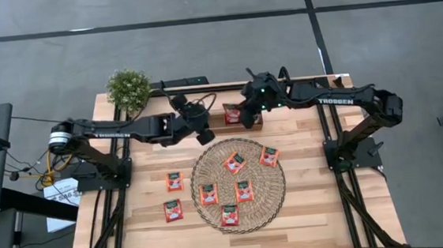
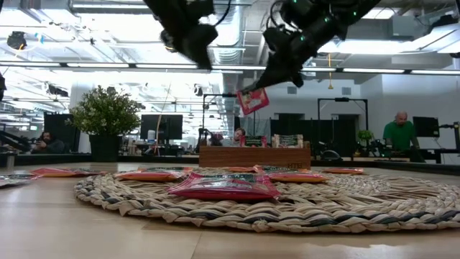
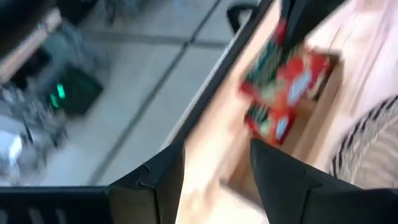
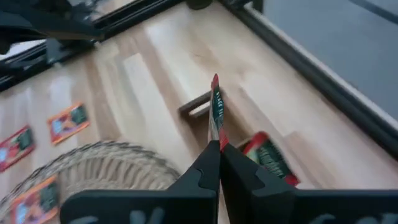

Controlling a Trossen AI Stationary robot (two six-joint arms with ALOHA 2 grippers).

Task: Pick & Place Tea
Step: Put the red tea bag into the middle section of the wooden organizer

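Observation:
Several red-orange tea sachets [image 1: 235, 162] lie flat on the round woven mat [image 1: 208, 153]. Two more [image 1: 174, 181] lie on the table left of it. At the far edge stands the small wooden tray [image 1: 254, 121], with sachets [image 3: 286, 87] in it. My right gripper [image 4: 216, 149] hovers above the tray, shut on one tea sachet [image 2: 253, 101]. My left gripper [image 3: 214, 180] hangs open just left of the tray, above the mat's far rim, with nothing between its fingers. My right gripper pinches one edge of the tea sachet [image 4: 215, 138] between its two fingertips. The fingers slant downward from the table's right. The sachet sticks out beyond the fingertips and hangs tilted below them [image 2: 253, 101], lifted clear above the tray.
A potted plant [image 1: 129, 88] stands at the table's far left corner. The arms' black frame rails [image 1: 329, 131] run along both sides of the table. Bare wood lies at the near edge [image 1: 239, 245]. People sit in the room beyond [image 2: 399, 133].

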